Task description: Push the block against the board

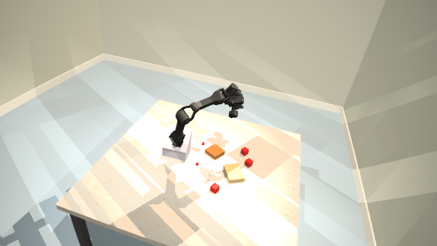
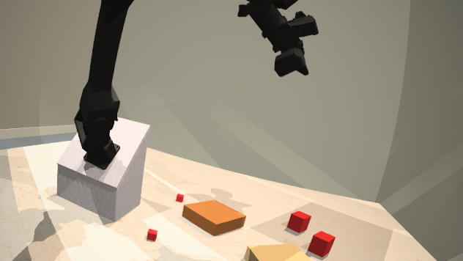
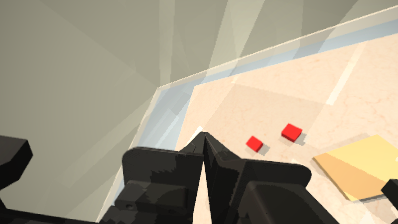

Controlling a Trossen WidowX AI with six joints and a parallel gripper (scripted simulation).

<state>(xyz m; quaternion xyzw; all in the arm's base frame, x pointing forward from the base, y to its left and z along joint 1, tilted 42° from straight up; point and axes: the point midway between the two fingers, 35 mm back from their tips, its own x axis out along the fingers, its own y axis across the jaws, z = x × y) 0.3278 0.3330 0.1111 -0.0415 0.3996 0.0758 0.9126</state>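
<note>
An orange square block [image 1: 215, 151] [image 2: 215, 212] lies flat on the table. A pale yellow board [image 1: 234, 173] [image 2: 279, 252] [image 3: 361, 167] lies flat nearer the camera in the top view, with a gap between it and the block. Their sides are turned at different angles. The exterior view cuts off the board's near part. My gripper [image 1: 241, 106] [image 3: 203, 135] is shut and empty, with its fingertips together. It is high above the table, beyond the block in the top view, and touches neither part. The block is out of the wrist view.
Two red cubes [image 1: 245, 151] [image 1: 249, 162] lie right of the block and board. Another red cube [image 1: 214, 188] lies on the board's near left side. Two tiny red cubes [image 1: 203, 143] [image 1: 197, 164] lie between the block and the arm's pale base [image 1: 174, 153].
</note>
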